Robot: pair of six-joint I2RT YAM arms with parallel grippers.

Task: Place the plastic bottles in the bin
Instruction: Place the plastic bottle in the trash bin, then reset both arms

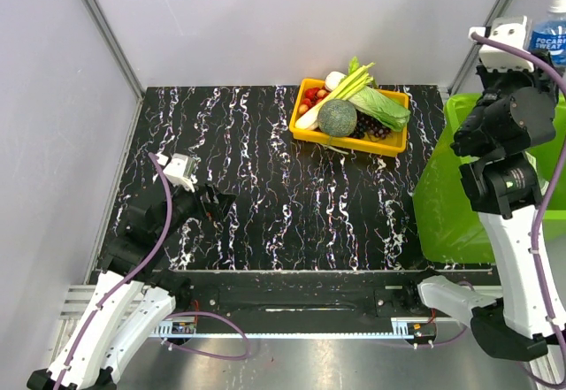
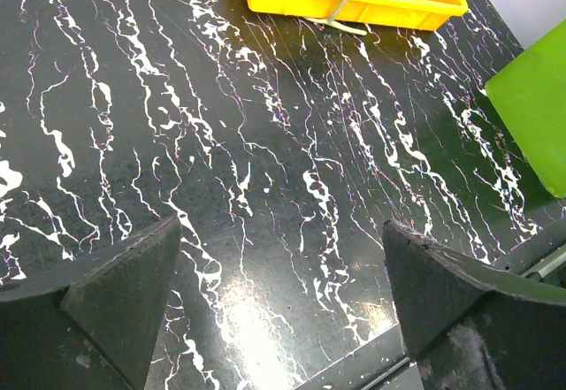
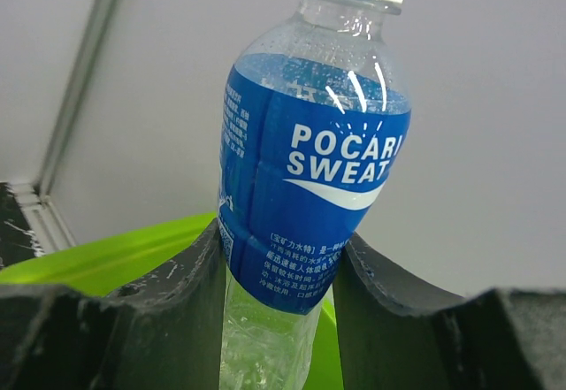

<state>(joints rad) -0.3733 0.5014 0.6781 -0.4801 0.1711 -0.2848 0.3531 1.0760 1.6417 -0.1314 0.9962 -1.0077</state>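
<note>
The lime-green translucent bin [image 1: 447, 200], a big rectangular tub with a thick rim, lies just below the right gripper [image 3: 279, 262]. This gripper pinches a clear plastic bottle [image 3: 309, 156] with a glossy blue label and a white cap, long axis upright. The left gripper [image 2: 279, 240] is spread wide and empty, well apart from the bin.
</note>
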